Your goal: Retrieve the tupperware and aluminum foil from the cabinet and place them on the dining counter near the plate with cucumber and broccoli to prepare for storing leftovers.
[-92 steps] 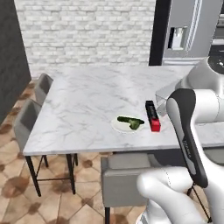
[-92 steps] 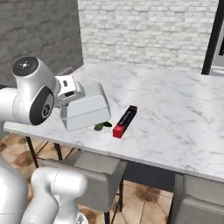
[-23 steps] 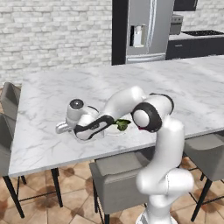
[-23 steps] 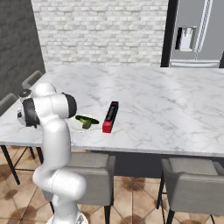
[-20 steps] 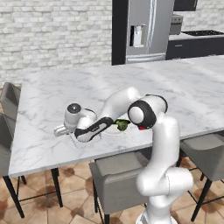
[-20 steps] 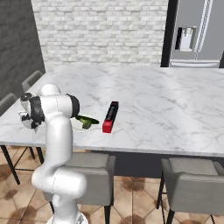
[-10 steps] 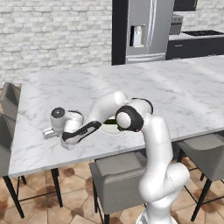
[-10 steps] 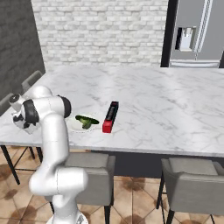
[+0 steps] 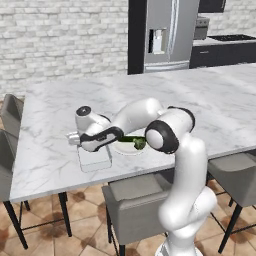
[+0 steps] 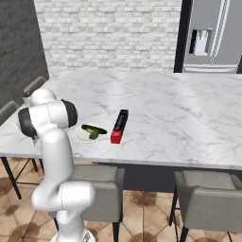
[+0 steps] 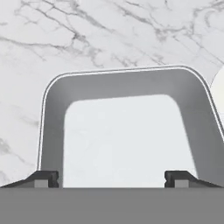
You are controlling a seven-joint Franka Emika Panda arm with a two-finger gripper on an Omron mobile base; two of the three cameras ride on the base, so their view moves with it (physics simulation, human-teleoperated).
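Over on the left of the dining counter [image 9: 60, 100], the tupperware [image 9: 94, 157] is lying flat on the marble near the front edge, a shallow pale grey translucent box with rounded corners. From the hand view the tupperware [image 11: 118, 131] is showing a darker grey rim curving around a paler, flat middle, with white veined marble all around it. The gripper [image 11: 112, 178] is hanging right above it, its two dark fingertips [image 11: 43, 178] standing wide apart, one over each long side of the box, and gripping nothing. In the left base view the hand [image 9: 85, 135] is sitting just over the box's far end, the white arm bending back to the right.

Moving right, the plate [image 9: 125, 149] is lying just beside the box, pale and round, with the dark green cucumber [image 10: 94, 128] resting across it alongside a small green clump. Further right again, the aluminum foil [image 10: 119, 125] is lying near the plate, a long narrow black carton with a red end facing the counter's front edge. Grey stools [image 9: 135, 205] are tucked under the front.
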